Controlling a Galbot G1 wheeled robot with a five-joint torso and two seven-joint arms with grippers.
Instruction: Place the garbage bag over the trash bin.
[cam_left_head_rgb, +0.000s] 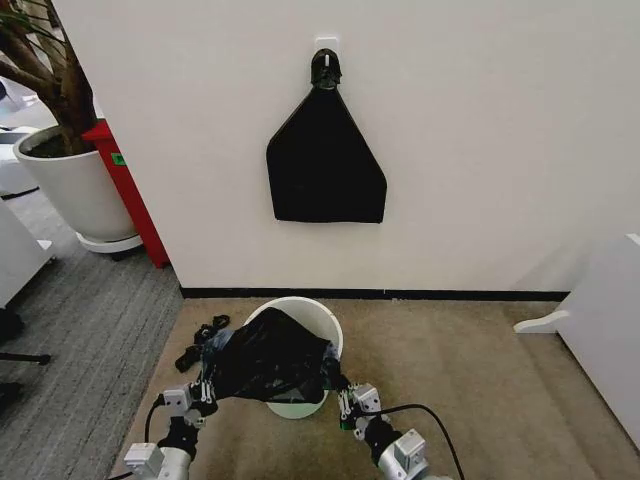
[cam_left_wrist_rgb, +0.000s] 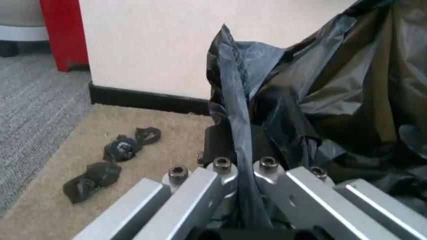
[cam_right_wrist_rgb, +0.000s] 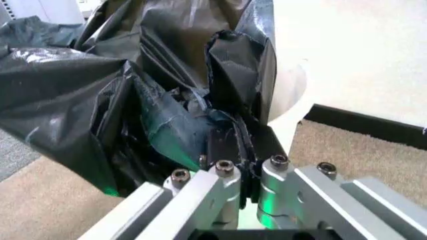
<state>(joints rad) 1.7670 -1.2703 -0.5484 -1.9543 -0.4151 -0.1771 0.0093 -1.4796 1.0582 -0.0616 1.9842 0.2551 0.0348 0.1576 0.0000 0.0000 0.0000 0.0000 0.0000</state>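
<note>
The glossy black garbage bag (cam_left_head_rgb: 270, 358) hangs stretched between my two grippers, right over the mouth of the cream-white trash bin (cam_left_head_rgb: 318, 315), hiding most of it. My left gripper (cam_left_head_rgb: 207, 385) is shut on the bag's left edge; in the left wrist view the plastic (cam_left_wrist_rgb: 313, 90) runs pinched between the fingers (cam_left_wrist_rgb: 223, 172). My right gripper (cam_left_head_rgb: 340, 388) is shut on the bag's right edge, and the right wrist view shows the bag (cam_right_wrist_rgb: 100, 95) bunched in front of the fingers (cam_right_wrist_rgb: 277, 167) with the bin's white wall (cam_right_wrist_rgb: 290, 92) behind.
A flat black triangular sheet (cam_left_head_rgb: 325, 165) hangs on the wall above the bin. Small black scraps (cam_left_head_rgb: 197, 343) lie on the tan carpet left of the bin. A large white plant pot (cam_left_head_rgb: 75, 180) and a red panel (cam_left_head_rgb: 130, 190) stand far left; white furniture (cam_left_head_rgb: 600, 330) is on the right.
</note>
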